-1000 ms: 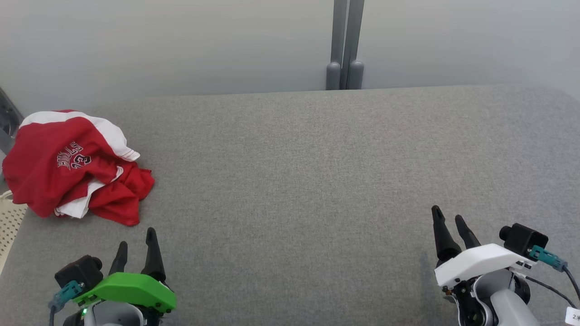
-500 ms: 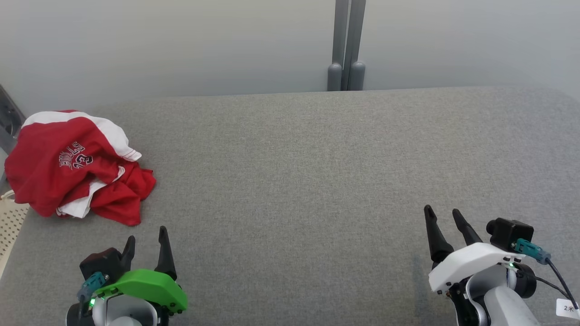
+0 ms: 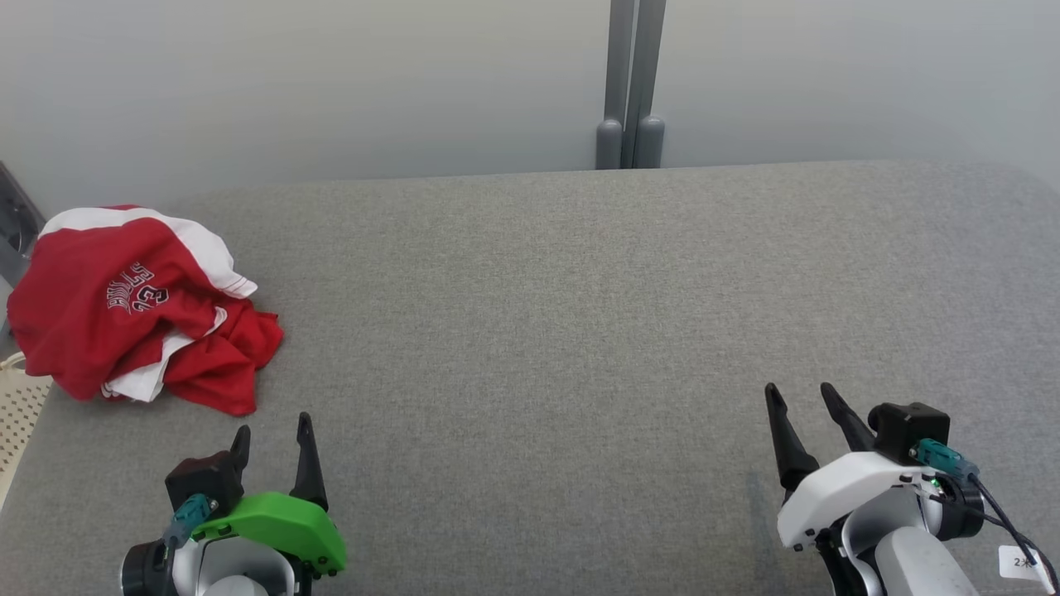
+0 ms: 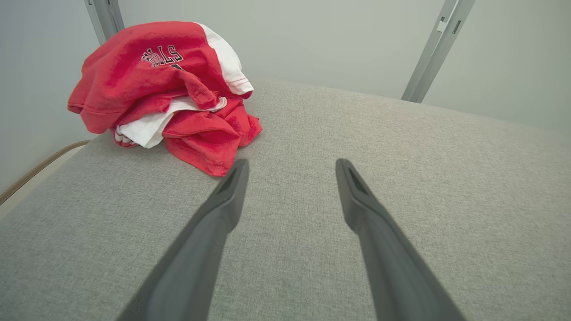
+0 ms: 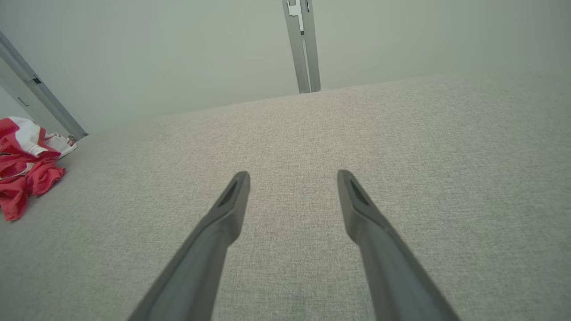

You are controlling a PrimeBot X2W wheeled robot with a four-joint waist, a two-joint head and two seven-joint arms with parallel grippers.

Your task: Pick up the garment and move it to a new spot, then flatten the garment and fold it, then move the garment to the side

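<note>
The garment (image 3: 132,306) is a red and white shirt with dark lettering, crumpled in a heap at the table's far left edge. It also lies ahead and left of the fingers in the left wrist view (image 4: 165,93) and at the left edge of the right wrist view (image 5: 24,171). My left gripper (image 3: 273,426), under a green cover, stands open near the front left, just short of the garment's nearest red fold and apart from it. My right gripper (image 3: 797,389), under a white cover, stands open at the front right, far from the garment. Both hold nothing.
The grey fabric table (image 3: 580,314) spreads wide between the grippers. A grey post (image 3: 629,83) rises behind its far edge against a pale wall. A perforated pale basket (image 3: 16,406) sits off the table's left edge, and a slanted grey bar (image 3: 16,223) stands behind the garment.
My left gripper has shifted right and turned a little. My right gripper has drifted left and back a little. Both stay open; the garment lies as before.
</note>
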